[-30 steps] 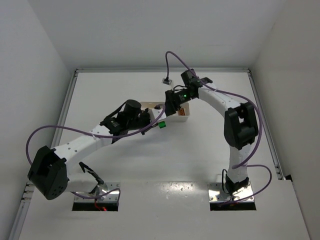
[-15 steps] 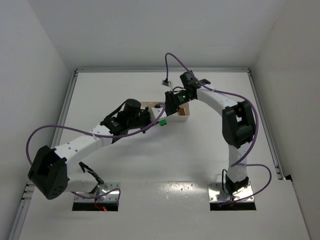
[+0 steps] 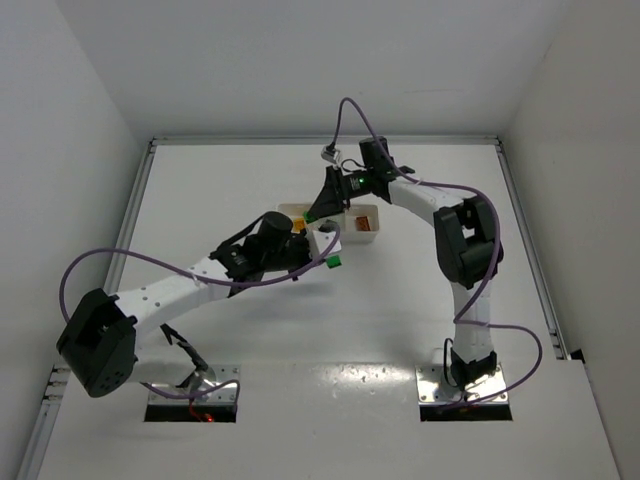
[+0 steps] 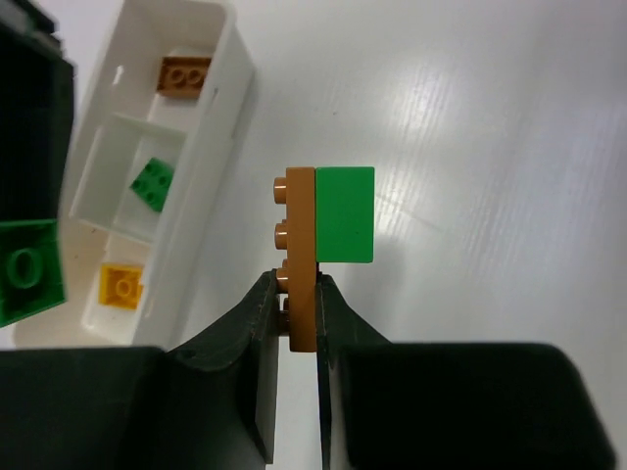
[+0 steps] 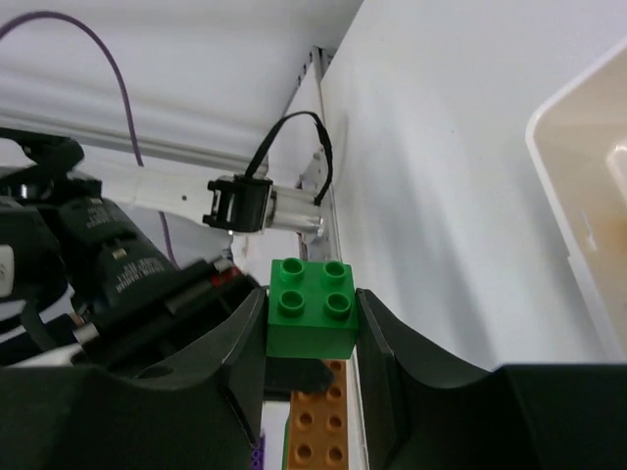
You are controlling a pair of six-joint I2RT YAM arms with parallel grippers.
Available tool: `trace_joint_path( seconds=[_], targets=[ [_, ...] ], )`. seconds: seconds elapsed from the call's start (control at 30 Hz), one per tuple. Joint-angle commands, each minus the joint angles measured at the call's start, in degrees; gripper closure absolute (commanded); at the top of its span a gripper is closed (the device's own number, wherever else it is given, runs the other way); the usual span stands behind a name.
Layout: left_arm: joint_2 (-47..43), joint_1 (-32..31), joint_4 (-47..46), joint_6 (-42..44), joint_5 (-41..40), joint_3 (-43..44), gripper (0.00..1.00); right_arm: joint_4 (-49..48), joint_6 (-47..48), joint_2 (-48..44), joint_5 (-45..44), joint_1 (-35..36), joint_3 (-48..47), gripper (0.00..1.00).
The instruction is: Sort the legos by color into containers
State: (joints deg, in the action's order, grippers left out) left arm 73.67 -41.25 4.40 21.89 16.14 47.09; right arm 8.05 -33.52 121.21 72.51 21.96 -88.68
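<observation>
The sort looked partly done. In the white tray (image 4: pixel 217 137) each of the three compartments held one lego: a reddish-brown piece (image 4: pixel 183 73) in the far one, a green piece (image 4: pixel 152 181) in the middle one and a yellow-orange piece (image 4: pixel 122 286) in the near one, so each colour had its place. Two loads were not yet in. Just beside the tray's long wall, lifted above the bench (image 4: pixel 470 147), the left tool (image 4: pixel 297 286) was closed on the lower end of a reddish-brown plate (image 4: pixel 299 245), its fingers pressed against both faces. A green block (image 4: pixel 344 214) was stuck to that plate's side away from the tray, so I judged this pair had to be pulled apart before either half could be dropped. The right tool (image 5: pixel 313 323) hung over the tray with its fingers clamped on the two sides of a green brick (image 5: pixel 312 308), studs showing. By my reckoning that brick belonged in the middle compartment with the other green piece. Whether more loose legos lay beyond the tray I could not tell.
</observation>
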Motion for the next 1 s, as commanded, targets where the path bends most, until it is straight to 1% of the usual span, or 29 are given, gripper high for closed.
trace_joint_path(
  seconds=[0.0, 0.1, 0.17, 0.2, 0.23, 0.27, 0.3, 0.33, 0.37, 0.4, 0.43, 0.47, 0.53, 0.57, 0.6, 0.77, 0.83, 0.87, 0.9, 0.97],
  targets=[
    [-0.5, -0.8, -1.2, -1.7, 2.5, -0.2, 1.0, -10.4, -8.8, 0.9, 2.0, -0.2, -2.3, 0.96],
    [-0.5, -0.8, -1.2, -2.2, 1.7, -0.2, 1.0, -10.4, -8.2, 0.9, 1.0, -0.8, -1.8, 0.97],
    [-1.0, -0.1, -1.2, -2.7, 1.7, -0.2, 1.0, -8.1, -4.6, 0.9, -1.4, -2.4, -0.6, 0.97],
    [-1.0, 0.6, -1.2, -2.7, 1.7, -0.2, 1.0, -2.3, -1.8, 0.9, -2.7, -3.1, -0.6, 0.97],
    [-1.5, 1.3, -1.2, -3.6, 1.7, 0.3, 1.0, 2.2, 2.0, 0.9, -4.6, -3.6, -1.1, 0.97],
    [-1.5, 3.0, -1.2, -5.7, 1.7, 0.9, 1.0, 6.8, 11.4, 1.5, -9.6, -3.6, -3.5, 0.97],
    [-1.5, 4.2, -1.2, -7.1, 3.0, 0.9, 1.0, 11.3, 15.9, 1.5, -13.0, -4.3, -4.9, 0.97],
    [-1.5, 5.8, -1.2, -8.9, 4.3, 1.7, 1.0, 17.9, 20.0, 1.5, -16.4, -4.3, -6.2, 0.97],
    [-1.5, 9.5, -1.7, -13.0, 7.8, 2.5, 1.0, 20.0, 26.1, 1.5, -23.7, -4.3, -8.6, 0.97],
    [-1.0, 11.2, -1.7, -15.2, 9.5, 2.5, 1.0, 20.9, 27.4, 1.5, -27.1, -3.8, -9.4, 0.97],
    [-0.5, 12.8, -1.7, -17.2, 11.0, 3.3, 1.0, 20.9, 28.0, 1.5, -32.4, -3.8, -10.0, 0.97],
    [0.1, 15.7, -2.2, -21.0, 12.2, 4.4, 1.0, 20.9, 28.0, 1.5, -35.3, -3.8, -10.0, 0.97],
    [0.9, 17.8, -3.4, -24.4, 13.7, 4.9, 1.0, 20.9, 29.8, 1.5, -40.3, -3.1, -10.6, 0.97],
    [0.9, 19.3, -4.6, -26.9, 13.7, 5.5, 1.0, 20.9, 30.4, 1.5, -41.3, -3.1, -10.6, 0.99],
    [1.6, 19.8, -4.6, -27.6, 13.7, 5.6, 1.0, 20.9, 30.4, 1.5, -41.8, -3.1, -10.6, 0.99],
    [3.8, 22.0, -4.6, -29.4, 14.2, 8.1, 1.0, 22.1, 33.6, 3.2, -45.7, -1.2, -11.9, 0.99],
    [4.3, 22.7, -4.6, -29.4, 14.7, 8.1, 1.0, 22.8, 34.2, 3.7, -47.0, -0.5, -11.9, 0.92],
    [4.8, 23.4, -4.6, -29.4, 14.7, 8.6, 1.0, 22.8, 34.7, 3.7, -47.0, 0.1, -11.9, 0.87],
    [4.8, 24.1, -4.6, -30.0, 14.7, 8.6, 1.0, 22.8, 34.7, 3.7, -47.0, 0.1, -11.9, 0.75],
    [5.5, 24.7, -4.6, -30.0, 14.7, 9.2, 1.0, 22.8, 34.7, 3.7, -47.0, 0.1, -11.3, 0.63]
  ],
)
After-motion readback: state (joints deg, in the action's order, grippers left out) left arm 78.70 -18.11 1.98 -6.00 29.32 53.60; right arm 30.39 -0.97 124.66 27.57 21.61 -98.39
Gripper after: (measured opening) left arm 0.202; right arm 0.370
